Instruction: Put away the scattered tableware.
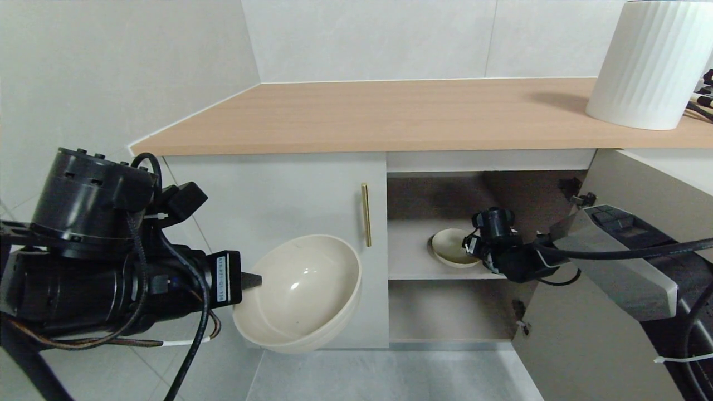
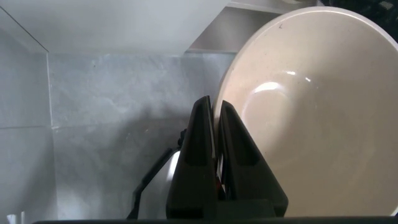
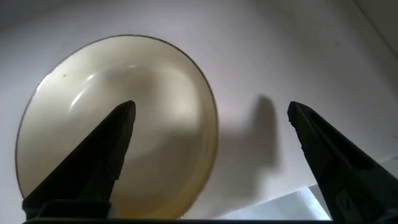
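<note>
1. Nearest the camera, the left gripper (image 1: 252,280) (image 2: 216,111) is closed narrowly on the rim of the large bowl (image 1: 303,289) (image 2: 311,118), one finger inside the rim and one outside. The cream bowl is held clear of the floor (image 1: 390,376), tilted on its side with its opening facing up and toward the camera. It hangs in front of the lower part of the closed door (image 1: 278,195), just beside the brass handle (image 1: 365,214).

2. The open door (image 1: 579,345) stands swung out on the right side of the cabinet (image 1: 490,160).

3. Inside the open compartment, the right gripper (image 1: 472,245) (image 3: 210,111) is spread wide and holds nothing. It sits over the small dish (image 1: 447,248) (image 3: 158,124). One finger is above the dish and the other is beyond its rim, above bare shelf. Contact between finger and dish cannot be determined.

4. The small dish, cream in colour, rests upright on the shelf (image 1: 409,253) (image 3: 292,56), toward the middle.

5. Above the cabinet lies the wooden surface (image 1: 390,114). A white ribbed container (image 1: 652,67) stands at its far right end.
</note>
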Robot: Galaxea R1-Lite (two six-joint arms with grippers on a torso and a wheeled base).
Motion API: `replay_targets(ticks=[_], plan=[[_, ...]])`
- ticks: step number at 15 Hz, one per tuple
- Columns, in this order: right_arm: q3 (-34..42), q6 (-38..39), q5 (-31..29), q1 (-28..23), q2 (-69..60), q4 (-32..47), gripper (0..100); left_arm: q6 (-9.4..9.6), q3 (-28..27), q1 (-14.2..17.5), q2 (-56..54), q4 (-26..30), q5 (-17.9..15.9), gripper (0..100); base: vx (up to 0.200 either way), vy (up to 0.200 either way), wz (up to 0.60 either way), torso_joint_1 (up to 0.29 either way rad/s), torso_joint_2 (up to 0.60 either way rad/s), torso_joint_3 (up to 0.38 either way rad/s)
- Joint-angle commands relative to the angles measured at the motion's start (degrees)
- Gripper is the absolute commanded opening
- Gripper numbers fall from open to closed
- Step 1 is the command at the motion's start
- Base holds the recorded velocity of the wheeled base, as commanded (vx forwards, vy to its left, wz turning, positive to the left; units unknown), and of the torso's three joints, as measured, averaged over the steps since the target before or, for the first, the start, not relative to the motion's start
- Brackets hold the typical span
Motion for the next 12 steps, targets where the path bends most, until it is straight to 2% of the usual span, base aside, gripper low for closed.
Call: replay_targets(ticks=[1, 2, 4, 5, 7, 8, 9, 11, 12], plan=[[5.8, -0.1, 0.2, 1.1, -6.8, 0.1, 100, 0.78, -0.1, -0.2, 1.3, -0.4, 0.0, 0, 0.000, 0.000, 0.00, 0.000, 0.00, 0.000], [10.9, -0.5, 1.3, 3.0, -11.6, 1.6, 100, 1.48, -0.4, -0.9, 2.6, -2.5, 0.1, 0, 0.000, 0.000, 0.00, 0.000, 0.00, 0.000], [16.2, -2.4, 3.3, 6.8, -19.0, 5.4, 100, 1.57, -1.0, -2.7, 5.2, -6.1, 0.7, 0, 0.000, 0.000, 0.00, 0.000, 0.00, 0.000], [18.3, -3.5, 3.4, 8.4, -22.5, 7.1, 100, 1.66, -1.2, -3.2, 6.4, -6.3, 1.4, 0, 0.000, 0.000, 0.00, 0.000, 0.00, 0.000], [20.9, -4.5, 3.9, 10.8, -28.0, 9.4, 100, 3.24, -1.2, -5.1, 8.5, -6.5, 3.4, 0, 0.000, 0.000, 0.00, 0.000, 0.00, 0.000], [21.6, -4.5, 4.0, 12.4, -31.0, 11.2, 100, 5.00, -0.8, -7.0, 10.0, -6.5, 5.9, 0, 0.000, 0.000, 0.00, 0.000, 0.00, 0.000], [22.9, -4.5, 4.2, 15.1, -36.1, 15.3, 100, 5.53, -0.7, -9.2, 12.3, -7.0, 10.7, 0, 0.000, 0.000, 0.00, 0.000, 0.00, 0.000], [23.5, -4.4, 6.8, 18.9, -42.8, 22.4, 100, 5.35, -0.1, -11.6, 14.9, -9.5, 16.3, 0, 0.000, 0.000, 0.00, 0.000, 0.00, 0.000], [24.0, -4.5, 8.3, 20.4, -45.1, 24.9, 100, 5.35, 0.4, -12.3, 15.2, -10.4, 17.4, 0, 0.000, 0.000, 0.00, 0.000, 0.00, 0.000]])
